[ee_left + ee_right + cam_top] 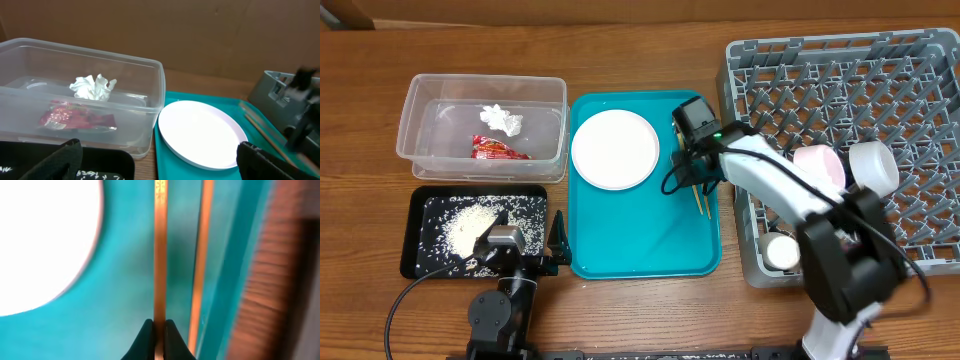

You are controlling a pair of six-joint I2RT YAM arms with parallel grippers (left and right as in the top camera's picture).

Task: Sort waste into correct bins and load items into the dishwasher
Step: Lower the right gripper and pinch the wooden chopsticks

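Two bins on your left look finished: the clear tub (485,80) holds the tissue (502,118) and the wrapper (495,150), and the black tray (420,260) holds the rice (470,230). Your left end effector (157,152) sits at that tray's edge, fingers wide apart. Past the plate (614,148) on the teal tray (630,230), your right end effector (159,330) is pinched on one chopstick (159,255), with the other chopstick (201,255) just beside it. You're on the chopstick-loading step. Next, I judge, lift it cleanly and carry it right to the rack (740,230).
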